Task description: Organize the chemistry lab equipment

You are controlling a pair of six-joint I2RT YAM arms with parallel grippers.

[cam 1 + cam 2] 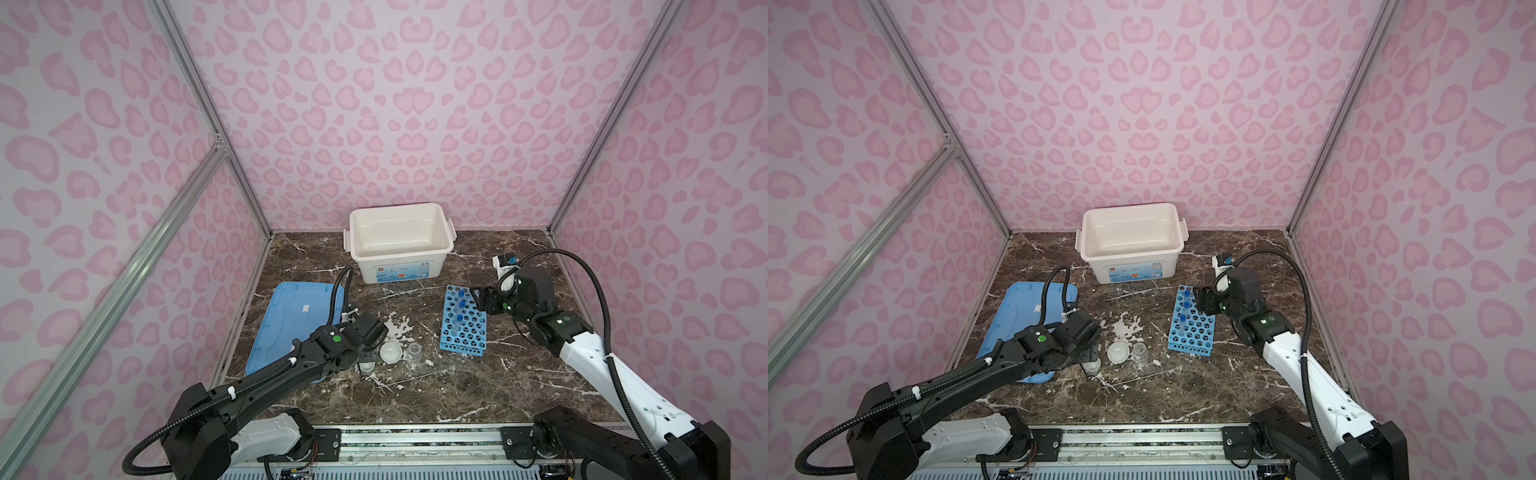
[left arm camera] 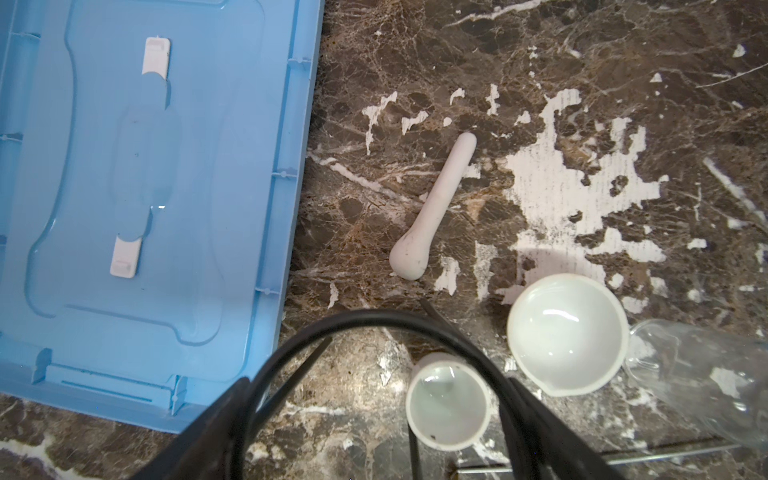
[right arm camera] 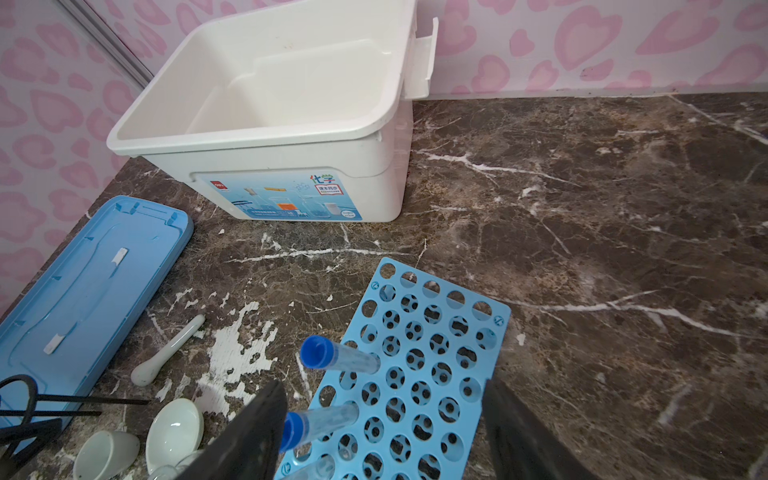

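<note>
Low in the left wrist view, left gripper (image 2: pixel 380 386) stands jaws apart astride the black wire ring stand (image 2: pixel 374 318); close on wire only, sparing the white cup (image 2: pixel 449 403); right gripper (image 3: pixel 384 388) gapes over blue rack (image 3: pixel 436 332).

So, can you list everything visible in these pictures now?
box: one, white, back middle.
lid: one, blue, left side.
rack: one, blue, right of centre.
tubes: at least two, clear, blue-capped, in rack.
pestle: one, white, beside lid.
ring stand: one, black wire, front left.
cup: one, white, next to ring stand.
dish: one, white, beside cup.
beaker: one, clear, beside dish.
left claw: black, astride ring stand, grip unclear.
right claw: black, open, over rack.
</note>
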